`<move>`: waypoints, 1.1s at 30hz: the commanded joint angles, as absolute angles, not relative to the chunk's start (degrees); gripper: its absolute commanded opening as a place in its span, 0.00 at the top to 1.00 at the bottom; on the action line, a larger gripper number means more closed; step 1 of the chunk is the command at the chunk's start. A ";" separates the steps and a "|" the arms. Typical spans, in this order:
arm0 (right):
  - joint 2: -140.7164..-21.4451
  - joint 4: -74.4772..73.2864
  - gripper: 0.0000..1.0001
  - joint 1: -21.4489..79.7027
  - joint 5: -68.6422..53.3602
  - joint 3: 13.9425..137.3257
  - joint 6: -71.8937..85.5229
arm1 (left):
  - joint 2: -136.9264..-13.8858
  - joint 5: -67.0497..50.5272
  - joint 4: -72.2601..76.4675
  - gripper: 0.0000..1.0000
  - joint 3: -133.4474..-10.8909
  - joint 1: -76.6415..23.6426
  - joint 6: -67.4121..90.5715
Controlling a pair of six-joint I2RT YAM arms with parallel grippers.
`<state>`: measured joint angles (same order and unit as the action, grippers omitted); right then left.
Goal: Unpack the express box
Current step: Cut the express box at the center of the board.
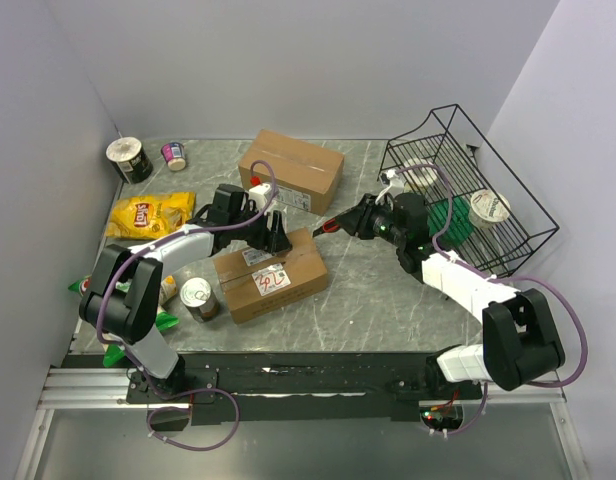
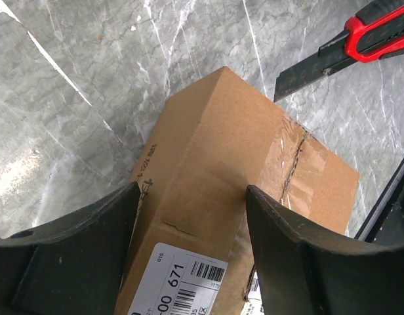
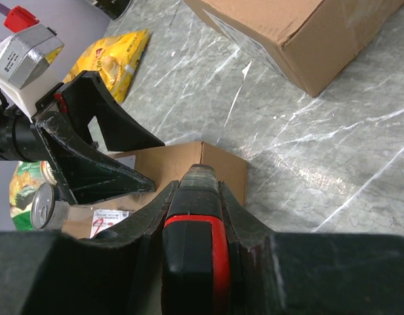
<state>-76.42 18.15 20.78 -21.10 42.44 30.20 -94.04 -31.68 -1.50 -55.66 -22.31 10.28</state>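
Observation:
The express box [image 1: 271, 272] is a brown carton with white labels, lying mid-table. Its taped seam [image 2: 295, 161] shows in the left wrist view. My left gripper [image 1: 273, 234] stands open at the box's far edge. Its fingers straddle the box's upper edge [image 2: 192, 190], one over the side face and one over the top. My right gripper [image 1: 366, 218] is shut on a red and black utility knife [image 3: 192, 262]. The knife's blade [image 2: 307, 72] points at the box's far right corner [image 3: 215, 164] and hangs just above and beside it.
A second brown carton [image 1: 293, 168] lies behind. A black wire basket [image 1: 536, 222] with cups stands at the right. On the left are a yellow chips bag [image 1: 148, 213], a can [image 1: 198, 297], a small bottle [image 1: 168, 288] and two cups [image 1: 128, 158].

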 commanded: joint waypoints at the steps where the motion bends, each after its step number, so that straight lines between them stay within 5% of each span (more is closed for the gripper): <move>1: -76.99 19.95 1.00 21.27 -22.41 45.17 31.29 | -95.36 -30.67 -1.58 0.29 -55.99 -21.89 10.28; 10: -77.26 16.53 1.00 21.53 -23.99 45.70 31.46 | -96.50 -28.31 -2.02 0.30 -56.51 -21.71 10.02; 26: -70.32 5.98 1.00 23.55 -22.85 43.33 31.11 | -99.49 -26.81 -2.73 0.73 -57.22 -21.71 9.32; 33: -69.00 4.40 1.00 24.26 -22.68 42.54 30.85 | -100.28 -26.54 -2.63 0.82 -56.87 -21.62 8.70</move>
<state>-71.75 7.07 22.59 -19.55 43.46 30.55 -96.55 -31.86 1.74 -58.22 -21.61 10.76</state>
